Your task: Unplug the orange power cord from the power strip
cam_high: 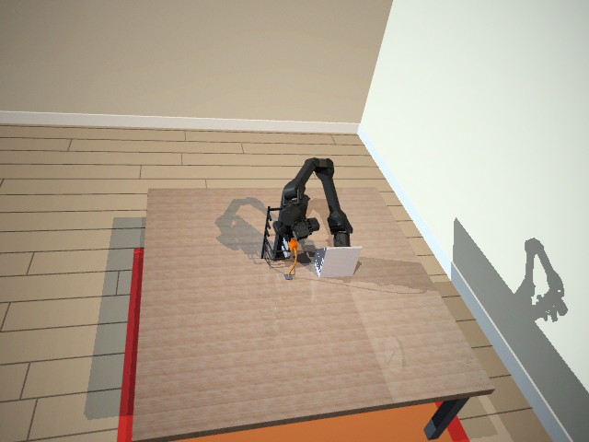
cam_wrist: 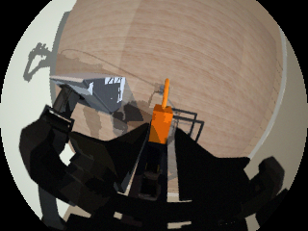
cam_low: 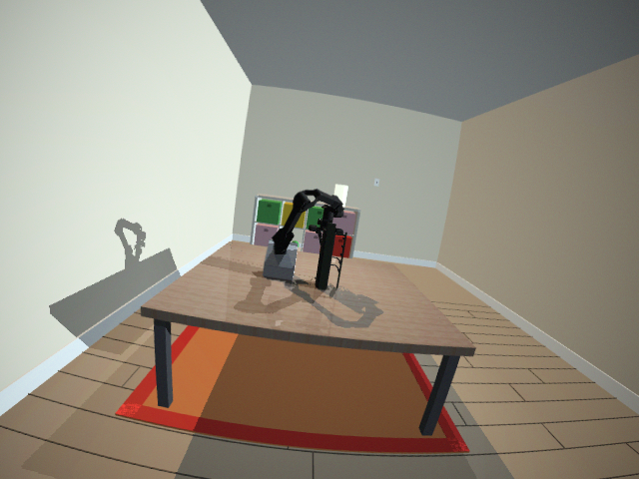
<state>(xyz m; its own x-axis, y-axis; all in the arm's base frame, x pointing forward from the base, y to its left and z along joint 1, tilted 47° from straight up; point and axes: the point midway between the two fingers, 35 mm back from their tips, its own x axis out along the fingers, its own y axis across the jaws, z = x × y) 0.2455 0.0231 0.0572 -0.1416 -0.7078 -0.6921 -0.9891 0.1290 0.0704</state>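
Pincer (cam_high: 293, 238) (cam_low: 319, 230) (cam_wrist: 162, 129) of your black jointed arm (cam_high: 331, 194) (cam_low: 293, 222) stands partway open, its fingertips to either side of the orange, block-shaped plug (cam_high: 292, 244) (cam_wrist: 161, 125), with a narrow gap on one side in your wrist view. You aren't clamped on it. The plug lies over the black, long power strip (cam_low: 324, 257) (cam_wrist: 150, 185); whether its prongs are out of the socket, you cannot tell. From its far end, the orange, curved cord (cam_high: 295, 262) (cam_wrist: 166, 93) runs to a small grey block (cam_high: 288, 276) (cam_wrist: 161, 89) on the counter.

Near the plug you have a black, thin-barred rack (cam_high: 265, 233) (cam_low: 341, 257) (cam_wrist: 201, 131). Across from it, by your arm's foot, sits a pale grey, slant-faced box (cam_high: 340, 261) (cam_low: 280, 263) (cam_wrist: 103, 91).

Beneath it all spreads the brown, wood-grained counter (cam_high: 213, 332) (cam_low: 402, 298) (cam_wrist: 207, 58), above an orange, red-bordered rug (cam_high: 294, 423) (cam_low: 310, 381). Farthest off, your exterior view shows a white-framed shelf unit (cam_low: 254, 222) with green, yellow, pink and red bins.
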